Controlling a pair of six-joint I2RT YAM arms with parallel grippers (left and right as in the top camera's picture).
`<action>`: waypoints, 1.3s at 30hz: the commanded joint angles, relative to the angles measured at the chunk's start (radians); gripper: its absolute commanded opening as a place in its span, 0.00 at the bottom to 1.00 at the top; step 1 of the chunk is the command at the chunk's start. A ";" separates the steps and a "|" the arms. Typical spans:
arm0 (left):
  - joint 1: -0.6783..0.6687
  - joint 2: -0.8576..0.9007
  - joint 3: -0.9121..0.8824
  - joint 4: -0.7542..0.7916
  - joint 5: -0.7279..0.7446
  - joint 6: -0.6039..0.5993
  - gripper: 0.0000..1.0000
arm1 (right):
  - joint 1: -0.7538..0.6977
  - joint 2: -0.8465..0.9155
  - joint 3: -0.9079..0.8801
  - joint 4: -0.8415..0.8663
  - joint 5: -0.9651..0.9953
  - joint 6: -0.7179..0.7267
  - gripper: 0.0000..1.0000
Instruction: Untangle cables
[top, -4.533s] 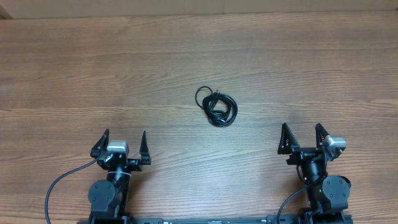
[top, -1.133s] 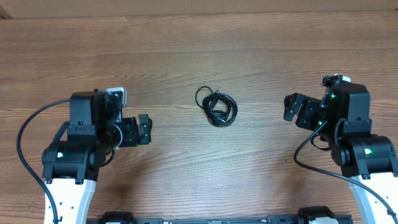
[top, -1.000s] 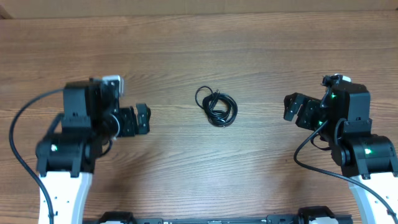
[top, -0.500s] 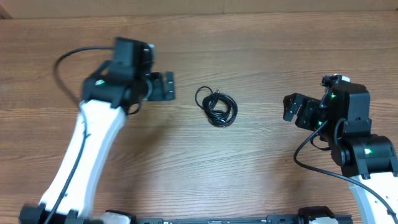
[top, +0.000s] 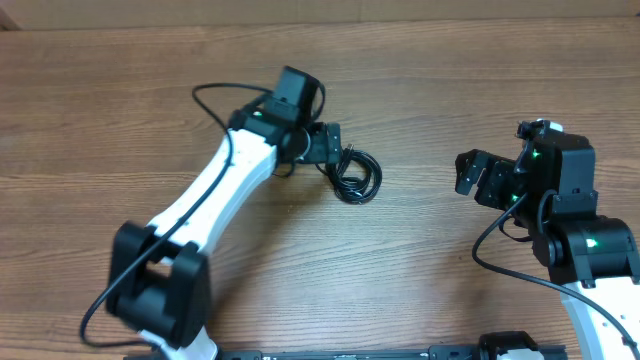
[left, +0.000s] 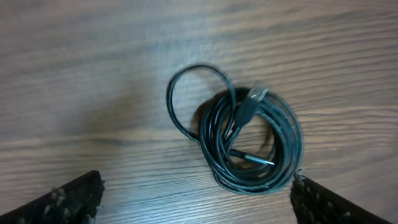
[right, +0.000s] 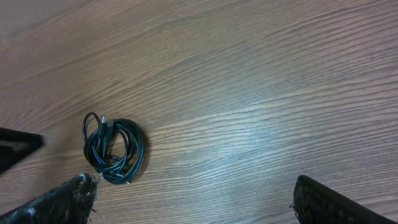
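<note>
Left pincer (top: 337, 147) nearer one cable tangle (top: 351, 172)

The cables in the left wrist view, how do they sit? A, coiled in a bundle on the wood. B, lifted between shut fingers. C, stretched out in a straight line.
A: the cables lie coiled on the table, one loop sticking out, with the left gripper and its fingers wide apart on either side.

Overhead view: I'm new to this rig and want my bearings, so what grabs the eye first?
A small coil of thin black cables lies alone in the middle of the wood-grain table. The white left arm stretches diagonally across to it, jaws wide open beside the coil. The right arm stands off at the right, jaws also open.
</note>
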 joint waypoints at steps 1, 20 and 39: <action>-0.029 0.095 0.021 0.012 -0.006 -0.106 0.93 | 0.003 -0.001 0.029 0.005 -0.006 -0.006 1.00; -0.069 0.253 0.018 0.072 0.054 -0.106 0.29 | 0.003 -0.001 0.029 0.005 -0.006 -0.006 1.00; -0.069 0.059 0.278 -0.190 0.155 0.020 0.04 | 0.005 0.118 0.029 0.017 -0.397 -0.006 1.00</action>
